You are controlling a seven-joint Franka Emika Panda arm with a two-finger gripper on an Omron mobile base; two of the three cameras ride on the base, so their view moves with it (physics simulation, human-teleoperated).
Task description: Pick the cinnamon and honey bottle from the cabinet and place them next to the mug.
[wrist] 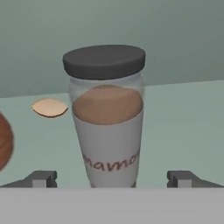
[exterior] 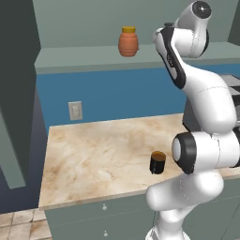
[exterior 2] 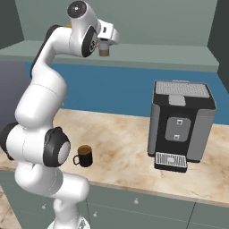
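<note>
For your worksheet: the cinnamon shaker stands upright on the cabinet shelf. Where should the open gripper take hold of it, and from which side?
Grip the cinnamon shaker across its straight round body, below the dark cap, coming in level from the open front of the cabinet. The gripper is open, one fingertip on each side of the body, so probably only a short advance remains.

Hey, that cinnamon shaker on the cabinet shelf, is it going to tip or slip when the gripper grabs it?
The cinnamon is tall and slim, so a nudge high up would probably tip it. Its smooth, round body may slip or roll if knocked over. It looks rigid, so the open gripper, with a fingertip on each side, should squeeze it without deforming it.
</note>
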